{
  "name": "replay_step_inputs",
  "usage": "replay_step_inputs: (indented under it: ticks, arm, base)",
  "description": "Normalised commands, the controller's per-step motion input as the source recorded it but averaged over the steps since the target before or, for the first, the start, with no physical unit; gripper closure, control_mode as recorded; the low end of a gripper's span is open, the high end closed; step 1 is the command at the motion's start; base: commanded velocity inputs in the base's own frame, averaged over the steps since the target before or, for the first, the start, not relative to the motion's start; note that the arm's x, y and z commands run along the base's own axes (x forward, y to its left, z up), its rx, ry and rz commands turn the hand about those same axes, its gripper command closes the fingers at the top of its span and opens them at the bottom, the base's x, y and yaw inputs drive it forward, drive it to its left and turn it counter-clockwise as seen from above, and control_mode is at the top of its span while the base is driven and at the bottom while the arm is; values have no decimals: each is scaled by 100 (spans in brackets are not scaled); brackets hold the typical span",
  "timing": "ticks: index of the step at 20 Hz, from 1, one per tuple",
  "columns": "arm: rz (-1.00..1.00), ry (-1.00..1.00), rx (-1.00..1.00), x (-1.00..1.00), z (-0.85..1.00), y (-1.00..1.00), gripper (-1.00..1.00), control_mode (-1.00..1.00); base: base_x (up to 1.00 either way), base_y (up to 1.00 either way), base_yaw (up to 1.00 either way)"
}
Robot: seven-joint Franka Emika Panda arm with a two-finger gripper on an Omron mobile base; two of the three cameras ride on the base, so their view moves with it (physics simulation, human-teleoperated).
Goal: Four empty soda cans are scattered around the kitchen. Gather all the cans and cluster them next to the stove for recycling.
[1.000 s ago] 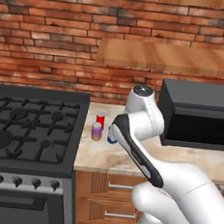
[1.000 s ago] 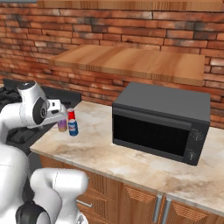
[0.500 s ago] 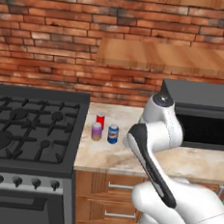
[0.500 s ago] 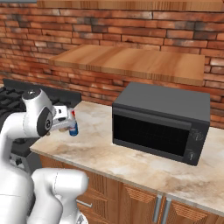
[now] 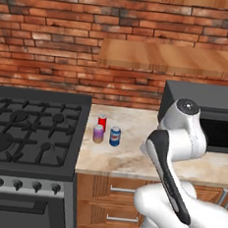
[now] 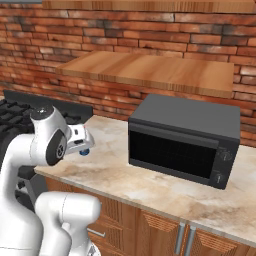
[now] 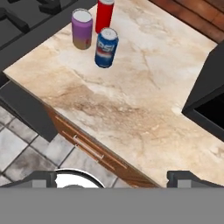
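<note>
Three cans: all stood upright in a tight bunch on the counter (image 5: 131, 162), right by the stove's edge.
Fingers (image 7: 118, 177): spread about as wide as they went, nothing between them; the two dark tips sat at the bottom of the hand view, up above the counter's front edge and well apart from the cans.
Blue can (image 7: 106, 47): nearest of the bunch to the hand, white lettering on it, just beside the purple one.
Purple can (image 7: 82, 29): purple top half, tan bottom half, closest to the stove side.
Red can (image 7: 104, 14): behind the other two, toward the brick wall (image 5: 49, 40).
Stove (image 5: 30, 127): black grates, knobs along the front, butted up against the counter's left end.
Microwave (image 6: 182, 140): dark box on the counter, off to the right, well apart from the cans.
Wooden shelf (image 6: 150, 72): hung on the wall above all that.
</note>
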Motion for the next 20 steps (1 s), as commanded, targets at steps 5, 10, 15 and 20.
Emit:
replay_step_inputs:
  ticks: [5,10,15,20]
  arm:
    - [-7,-10,0,0,17,-17,-100,-100]
    - [-10,-14,1,0,15,-3,-100,-100]
    - [-5,-11,7,-6,18,-4,-100,-100]
    - [0,-4,14,-8,16,-11,-100,-100]
  base:
    - [0,0,0]
    - [0,0,0]
    - [0,0,0]
    - [0,0,0]
